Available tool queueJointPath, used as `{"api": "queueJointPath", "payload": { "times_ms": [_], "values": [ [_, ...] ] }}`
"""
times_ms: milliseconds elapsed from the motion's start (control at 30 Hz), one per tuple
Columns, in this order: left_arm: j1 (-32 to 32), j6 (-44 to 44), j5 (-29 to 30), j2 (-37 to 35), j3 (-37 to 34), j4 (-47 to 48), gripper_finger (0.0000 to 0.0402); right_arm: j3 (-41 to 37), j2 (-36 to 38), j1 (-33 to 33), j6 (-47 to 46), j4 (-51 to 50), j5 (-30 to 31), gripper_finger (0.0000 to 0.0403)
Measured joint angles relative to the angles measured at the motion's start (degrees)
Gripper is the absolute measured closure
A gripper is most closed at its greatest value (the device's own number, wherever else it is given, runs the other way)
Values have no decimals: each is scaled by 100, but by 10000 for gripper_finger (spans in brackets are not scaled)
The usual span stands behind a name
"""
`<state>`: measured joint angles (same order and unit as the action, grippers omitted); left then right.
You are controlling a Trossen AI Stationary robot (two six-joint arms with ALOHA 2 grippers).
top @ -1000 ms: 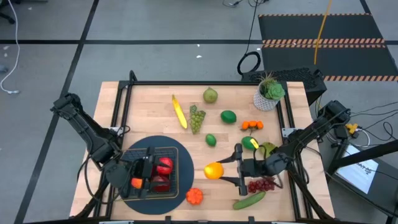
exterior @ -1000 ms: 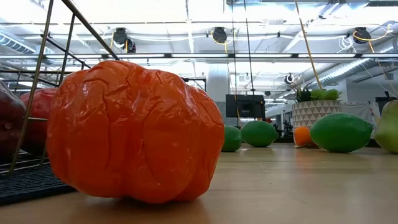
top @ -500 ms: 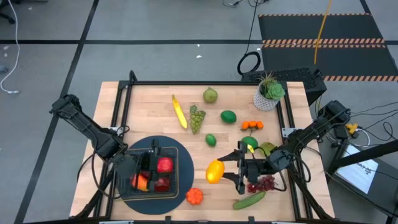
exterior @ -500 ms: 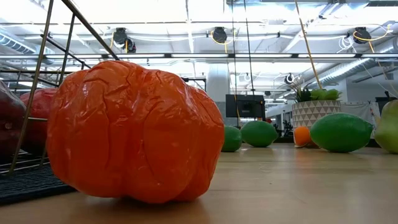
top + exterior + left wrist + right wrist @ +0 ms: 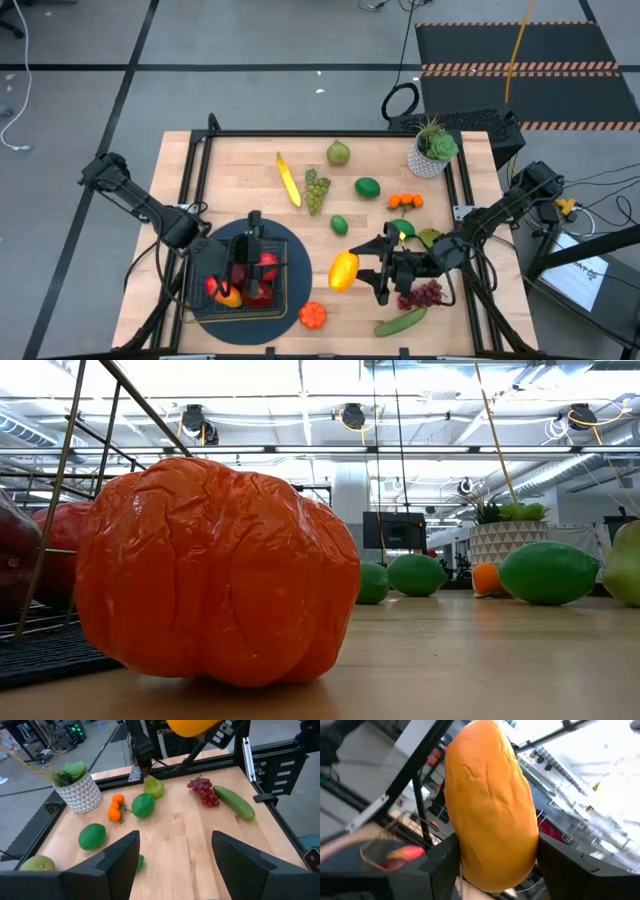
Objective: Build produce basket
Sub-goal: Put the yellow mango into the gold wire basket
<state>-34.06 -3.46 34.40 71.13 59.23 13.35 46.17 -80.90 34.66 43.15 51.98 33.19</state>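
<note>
The dark wire basket (image 5: pixel 250 280) stands on a round dark mat (image 5: pixel 290 250) at the table's near left. It holds red apples (image 5: pixel 264 266) and an orange-red piece (image 5: pixel 222 292). My left gripper (image 5: pixel 252 245) is above the basket's far side, open and empty, as the left wrist view (image 5: pixel 175 865) shows. My right gripper (image 5: pixel 362 270) is right of the mat, shut on a yellow-orange pepper (image 5: pixel 343 270), which also shows in the right wrist view (image 5: pixel 490 810). An orange pepper (image 5: pixel 313 315) rests on the table near the front edge. My right gripper pinches the yellow-orange pepper by its two sides (image 5: pixel 460 855) between its two fingers (image 5: pixel 442 865). The fingers come about level from the table's right and lie across the pepper. The pepper is lifted clear of the table (image 5: pixel 192 725).
On the table lie a banana (image 5: pixel 289 180), green grapes (image 5: pixel 317 188), a pear (image 5: pixel 338 153), limes (image 5: pixel 367 187), small oranges (image 5: pixel 405 201), purple grapes (image 5: pixel 422 296) and a cucumber (image 5: pixel 401 321). A potted plant (image 5: pixel 432 150) stands at the far right corner. Bare wood lies mid-table.
My left gripper has drawn back from the basket's near left part toward the far edge and turned, leaving the orange-red piece in the basket. My right gripper has lifted and turned the yellow-orange pepper, which now shows longer from above.
</note>
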Motion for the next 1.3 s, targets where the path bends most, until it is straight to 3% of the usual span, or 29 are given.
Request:
{"api": "queueJointPath", "payload": {
  "times_ms": [800,1300],
  "values": [
    [109,529,-146,0,1,-471,153,0,2,-470,-5353,53,-32,170],
    [109,677,-161,0,1,-796,153,0,2,-468,-6510,404,-39,170]
  ]
}}
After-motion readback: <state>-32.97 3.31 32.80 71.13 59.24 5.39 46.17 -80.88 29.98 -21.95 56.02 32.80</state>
